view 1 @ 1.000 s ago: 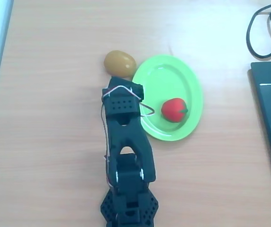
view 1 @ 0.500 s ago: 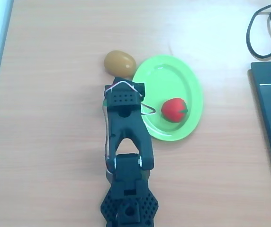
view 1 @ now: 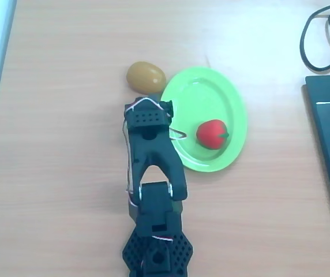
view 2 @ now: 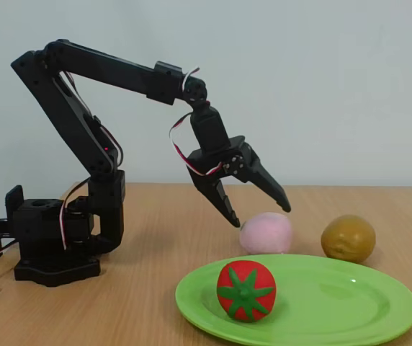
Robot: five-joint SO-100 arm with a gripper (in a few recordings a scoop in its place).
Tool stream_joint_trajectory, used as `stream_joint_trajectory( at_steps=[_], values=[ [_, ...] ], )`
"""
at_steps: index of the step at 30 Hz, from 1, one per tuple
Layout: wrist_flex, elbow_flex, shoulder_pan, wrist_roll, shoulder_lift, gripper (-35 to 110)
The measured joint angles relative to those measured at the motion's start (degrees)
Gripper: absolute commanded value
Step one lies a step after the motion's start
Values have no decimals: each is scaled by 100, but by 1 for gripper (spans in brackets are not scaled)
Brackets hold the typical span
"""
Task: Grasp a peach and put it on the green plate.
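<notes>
1. while i watch the fixed view, my gripper (view 2: pixel 261 215) hangs in the air with its two fingers spread wide, holding nothing, tips pointing down toward the peach (view 2: pixel 266 233).
2. the peach sits on the wooden table (view 2: pixel 148 303), just under and beside the lower fingertip; i cannot tell whether that tip touches it.
3. the peach lies behind the green plate (view 2: pixel 336 306), close to its far rim, not on it.
4. a red fruit (view 2: pixel 246 290) with a green stem stands on the plate's left part in that view; the overhead view shows the same red fruit (view 1: pixel 212 134) on the green plate (view 1: pixel 205 98).
5. a brown-golden fruit (view 2: pixel 348 238) rests on the table to the right of the peach, apart from it; from overhead, that brown-golden fruit (view 1: pixel 145 76) lies just beside the plate's rim.
6. from overhead my arm (view 1: pixel 152 156) covers the peach's spot.
</notes>
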State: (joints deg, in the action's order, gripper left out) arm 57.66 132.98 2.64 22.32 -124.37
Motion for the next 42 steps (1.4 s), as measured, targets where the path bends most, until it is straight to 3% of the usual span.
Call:
stream_joint_trajectory(
  at_steps=[27,42],
  values=[
    [-580,-202,141,-62,1222,42],
    [-905,-448,132,-44,1626,25]
  ],
)
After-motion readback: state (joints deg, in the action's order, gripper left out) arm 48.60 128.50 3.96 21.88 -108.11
